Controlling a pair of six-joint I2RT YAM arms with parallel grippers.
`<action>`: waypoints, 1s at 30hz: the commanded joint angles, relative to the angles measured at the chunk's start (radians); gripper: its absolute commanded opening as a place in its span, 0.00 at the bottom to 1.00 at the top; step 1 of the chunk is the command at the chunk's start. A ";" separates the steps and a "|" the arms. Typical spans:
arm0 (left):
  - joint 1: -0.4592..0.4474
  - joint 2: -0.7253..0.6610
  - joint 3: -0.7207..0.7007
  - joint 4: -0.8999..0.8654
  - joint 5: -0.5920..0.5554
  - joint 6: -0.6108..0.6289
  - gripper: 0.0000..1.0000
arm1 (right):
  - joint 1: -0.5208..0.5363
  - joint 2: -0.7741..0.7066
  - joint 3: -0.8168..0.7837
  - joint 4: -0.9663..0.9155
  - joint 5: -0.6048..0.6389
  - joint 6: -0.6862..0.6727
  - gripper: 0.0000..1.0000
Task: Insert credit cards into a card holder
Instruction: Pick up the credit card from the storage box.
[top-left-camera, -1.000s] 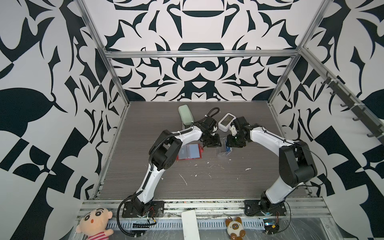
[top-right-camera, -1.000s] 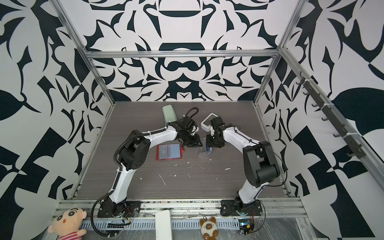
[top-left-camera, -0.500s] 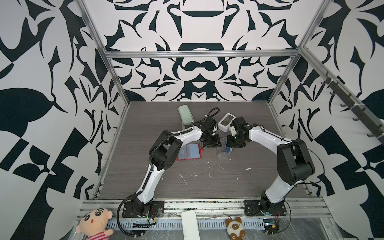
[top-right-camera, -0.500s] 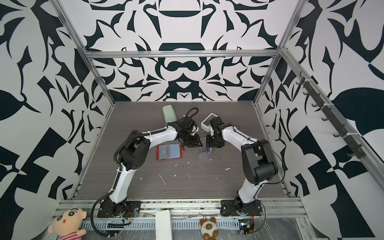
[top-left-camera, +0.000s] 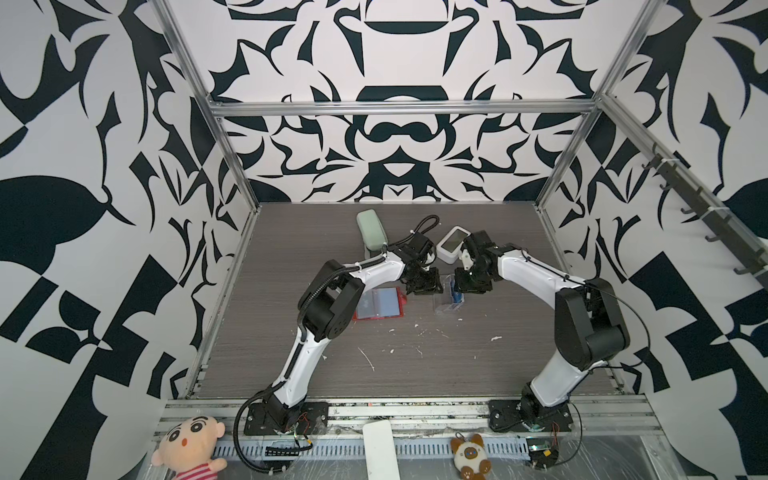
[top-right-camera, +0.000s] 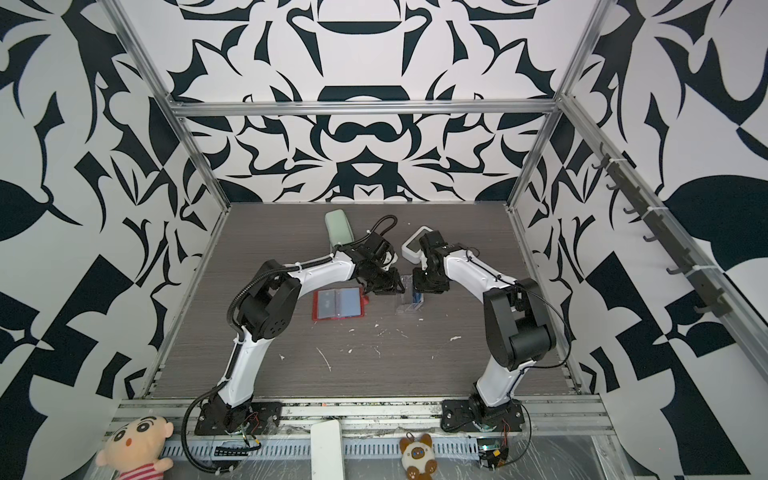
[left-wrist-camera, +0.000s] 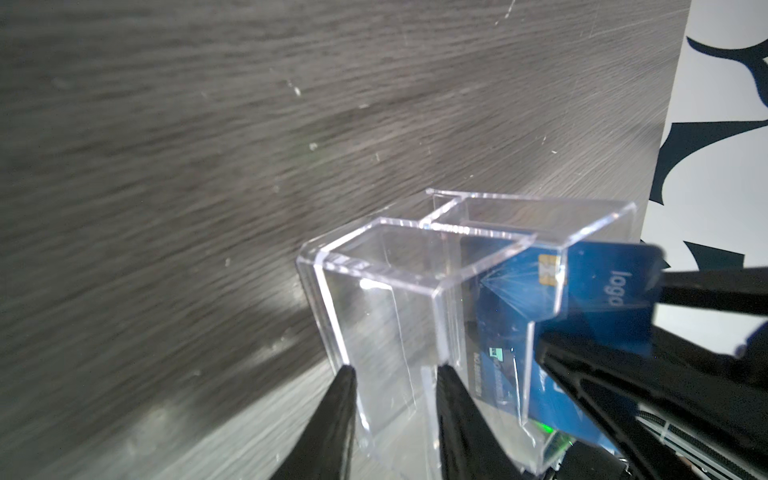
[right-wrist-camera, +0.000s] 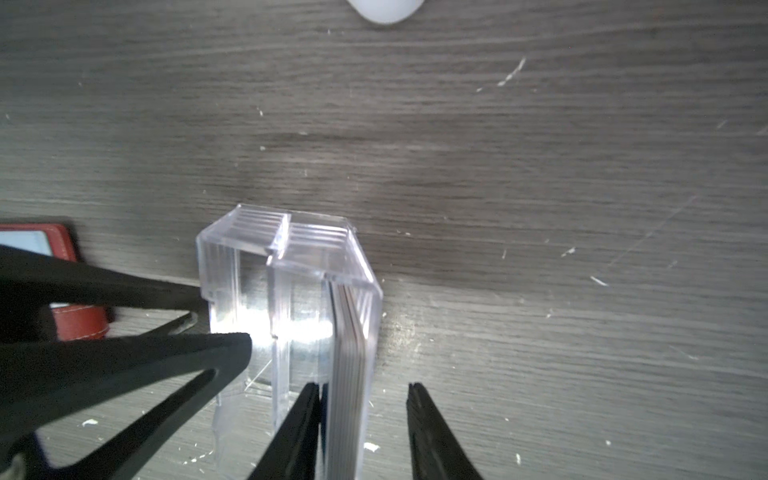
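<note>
The red card holder (top-left-camera: 380, 304) lies open just left of the clear stand (top-left-camera: 444, 301). Credit cards (right-wrist-camera: 347, 365) stand upright in the stand's right end. The left gripper (left-wrist-camera: 395, 374) is clamped on the stand's left end; the right gripper (right-wrist-camera: 363, 395), jaws apart, straddles the cards.

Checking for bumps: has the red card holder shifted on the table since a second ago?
No. The card holder lies open at the same spot, with the same gap from the mint-green case.
</note>
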 joint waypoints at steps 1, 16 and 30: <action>0.002 0.015 -0.027 -0.058 -0.049 -0.002 0.36 | -0.004 -0.038 0.034 -0.053 0.061 -0.016 0.38; 0.002 0.015 -0.029 -0.056 -0.053 -0.005 0.36 | -0.003 -0.087 0.046 -0.087 0.078 -0.022 0.30; 0.002 0.009 -0.031 -0.050 -0.049 -0.006 0.36 | 0.001 -0.121 0.051 -0.095 0.064 -0.017 0.06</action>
